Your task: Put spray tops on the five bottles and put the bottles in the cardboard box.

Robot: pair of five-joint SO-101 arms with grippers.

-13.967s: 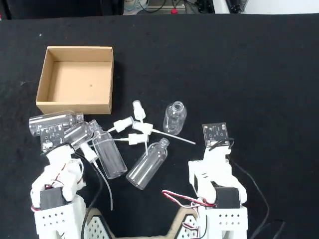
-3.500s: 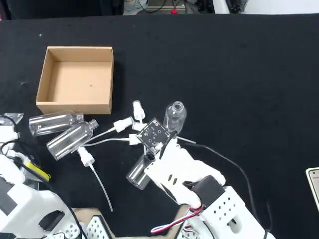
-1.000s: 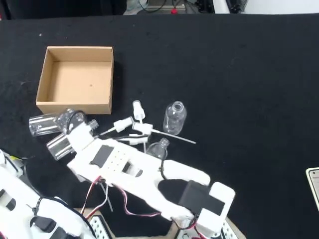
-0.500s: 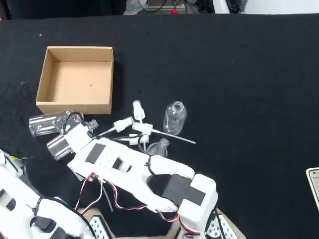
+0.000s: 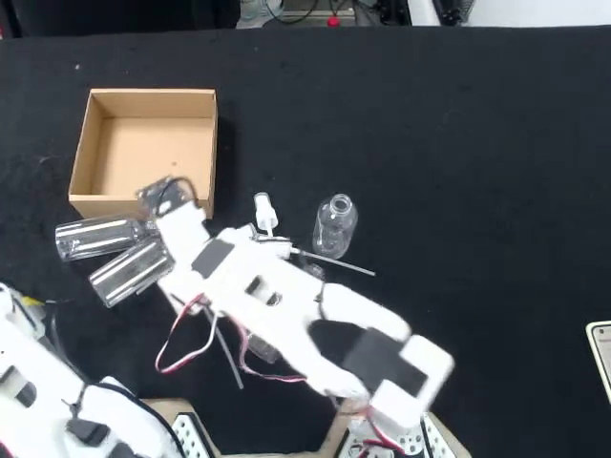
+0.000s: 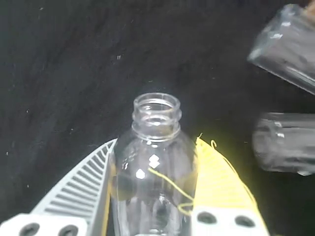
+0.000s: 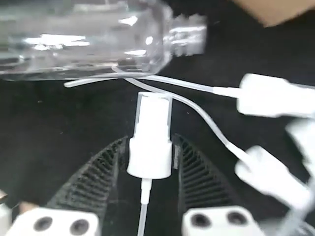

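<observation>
One spray top in right gripper — bottle in left gripper

Probably lab: black-clothed table, cables

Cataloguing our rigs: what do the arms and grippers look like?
Left arm and right arm are white plastic; the right carries a black motor block and red and white wires. The left gripper has one grey ribbed finger, one yellow; the right gripper two black ribbed ones. Both bases are white with screw holes.
</observation>
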